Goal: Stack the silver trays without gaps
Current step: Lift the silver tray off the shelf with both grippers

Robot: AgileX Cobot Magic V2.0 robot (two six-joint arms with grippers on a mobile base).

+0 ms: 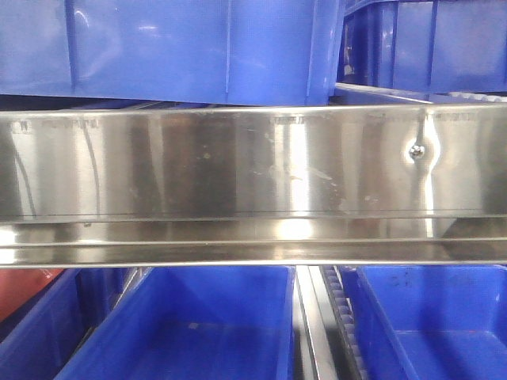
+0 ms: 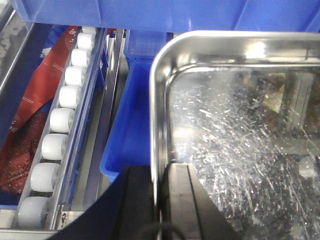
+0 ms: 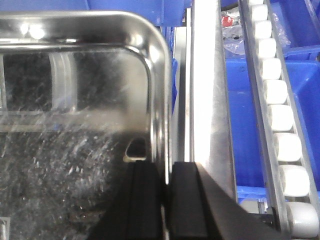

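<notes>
As left pincer (image 2: 159, 175) and right pincer (image 3: 164, 175) clamp its opposite rims, the silver tray (image 2: 240, 150) spans crosswise, hollow upward.

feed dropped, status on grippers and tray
Left gripper shut on silver tray rim. Right gripper shut on opposite rim. Blue bin below; no second tray seen.

Nothing can be read in any view: no legible text, label, brand or number. The broad shiny steel side of the silver tray has faint stamped marks along its upper edge, above and to either side of its small screw (image 1: 417, 150), all too blurred to make out. The crumpled red plastic bag (image 2: 25, 150) bears small pale marks, equally illegible.
</notes>
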